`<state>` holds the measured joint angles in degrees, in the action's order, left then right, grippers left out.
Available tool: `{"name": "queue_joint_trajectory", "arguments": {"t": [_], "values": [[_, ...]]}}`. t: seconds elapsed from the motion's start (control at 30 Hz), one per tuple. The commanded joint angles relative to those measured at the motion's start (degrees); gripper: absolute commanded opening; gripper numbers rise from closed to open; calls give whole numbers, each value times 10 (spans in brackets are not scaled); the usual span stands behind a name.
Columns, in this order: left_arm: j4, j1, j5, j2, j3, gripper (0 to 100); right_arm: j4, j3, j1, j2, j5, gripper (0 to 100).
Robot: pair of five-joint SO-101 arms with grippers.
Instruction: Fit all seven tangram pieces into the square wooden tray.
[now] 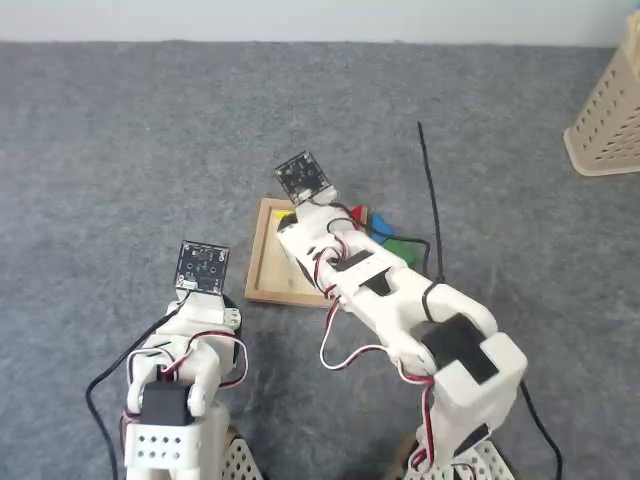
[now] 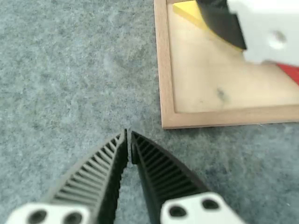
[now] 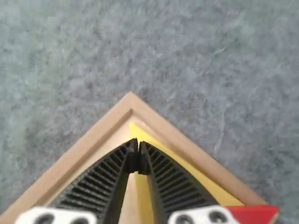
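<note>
Yellow piece [image 3: 142, 191] under closed right hand [image 3: 138, 148]

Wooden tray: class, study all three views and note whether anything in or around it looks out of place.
A dark smudge marks the floor of the wooden tray. A green piece and a blue piece seem to lie on the carpet beside the tray, not inside it. The yellow piece sits neatly in a corner.

Likely a hobby robotics corner in a home or office: grey carpet [image 1: 120, 150], beige slotted basket [image 1: 610, 110], pale wall [image 1: 300, 18].
</note>
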<state>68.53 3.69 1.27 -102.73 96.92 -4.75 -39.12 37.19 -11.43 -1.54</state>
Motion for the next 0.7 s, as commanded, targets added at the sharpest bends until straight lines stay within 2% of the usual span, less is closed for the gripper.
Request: {"name": "queue_joint_trajectory", "arguments": {"t": [0.0,0.2,0.3,0.47,0.67], "values": [[3,4,-5,-2,-3,11,-13,-25,-10,114,-10,8],[3,4,-5,-2,-3,11,-7,-148,-27,313,-10,8],[3,4,-5,-2,-3,11,-7,-192,-53,356,-10,8],[3,4,-5,-2,-3,11,-15,-191,-61,300,-10,8],[3,4,-5,-2,-3,11,-22,-108,-47,160,-10,9]]}}
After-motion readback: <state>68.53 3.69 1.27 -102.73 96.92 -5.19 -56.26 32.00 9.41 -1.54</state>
